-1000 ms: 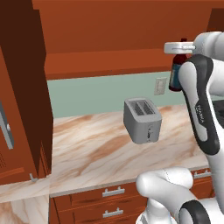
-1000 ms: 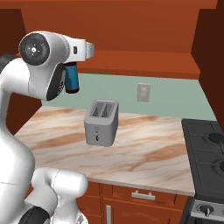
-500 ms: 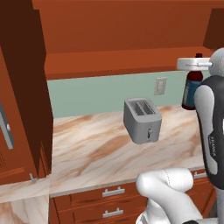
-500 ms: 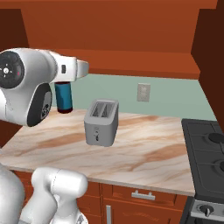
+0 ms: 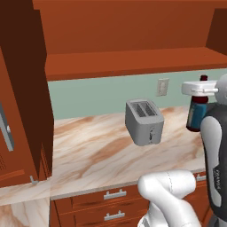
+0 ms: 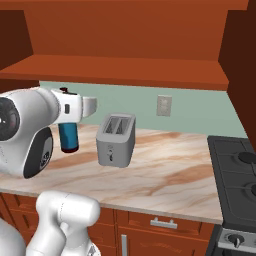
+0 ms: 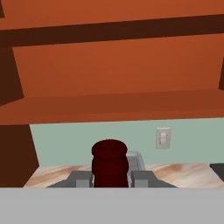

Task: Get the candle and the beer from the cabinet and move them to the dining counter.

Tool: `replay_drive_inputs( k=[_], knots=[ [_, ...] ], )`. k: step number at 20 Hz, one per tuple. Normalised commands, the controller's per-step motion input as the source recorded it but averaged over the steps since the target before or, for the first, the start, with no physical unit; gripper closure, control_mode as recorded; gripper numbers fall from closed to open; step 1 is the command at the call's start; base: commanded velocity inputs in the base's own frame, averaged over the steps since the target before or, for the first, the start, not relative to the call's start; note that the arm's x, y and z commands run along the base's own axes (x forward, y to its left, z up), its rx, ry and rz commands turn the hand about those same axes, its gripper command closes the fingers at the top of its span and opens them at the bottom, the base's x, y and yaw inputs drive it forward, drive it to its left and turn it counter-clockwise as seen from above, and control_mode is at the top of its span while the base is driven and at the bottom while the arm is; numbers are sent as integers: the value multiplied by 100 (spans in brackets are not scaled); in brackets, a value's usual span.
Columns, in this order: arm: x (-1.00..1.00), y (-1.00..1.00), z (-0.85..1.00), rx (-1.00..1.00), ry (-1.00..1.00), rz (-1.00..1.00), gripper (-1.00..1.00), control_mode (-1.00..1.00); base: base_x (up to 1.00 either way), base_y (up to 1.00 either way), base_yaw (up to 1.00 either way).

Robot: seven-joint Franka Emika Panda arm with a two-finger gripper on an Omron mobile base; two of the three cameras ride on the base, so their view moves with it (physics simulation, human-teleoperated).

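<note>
My gripper [image 7: 109,177] is shut on the neck of the beer [image 7: 109,161], a dark brown bottle with a blue label. In the left base view the beer [image 5: 195,116] hangs upright under the gripper [image 5: 201,91], above the right end of the marbled counter and right of the toaster. In the right base view the beer [image 6: 68,136] is left of the toaster, under the gripper [image 6: 67,113]. The cabinet [image 5: 133,62] stands open above, with one door [image 5: 22,97] swung out at the left. The candle and the dining counter are out of view.
A grey toaster [image 5: 144,122] stands on the marbled counter [image 5: 97,155] against a green wall with a socket [image 5: 162,87]. Drawers [image 5: 111,204] run below the counter. A black stove [image 6: 237,175] lies at the right.
The arm has drawn back from the cabinet and lowered the beer, which has slid right in the left base view. The toaster and the views have not shifted.
</note>
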Motion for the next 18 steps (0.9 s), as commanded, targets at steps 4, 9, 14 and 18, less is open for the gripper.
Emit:
replay_drive_inputs(
  k=[4, 9, 14, 18],
  knots=[
    [-12, 1, -19, 0, 0, 0, 100, -100, 0, 0, 0],
    [-7, 0, -5, 0, 0, 0, 100, -100, 0, 0, 0],
    [-1, 0, 0, 0, 1, 0, 100, -100, 0, 0, 0],
    [0, 0, 0, 0, 0, 0, 100, -100, 0, 0, 0]
  ],
)
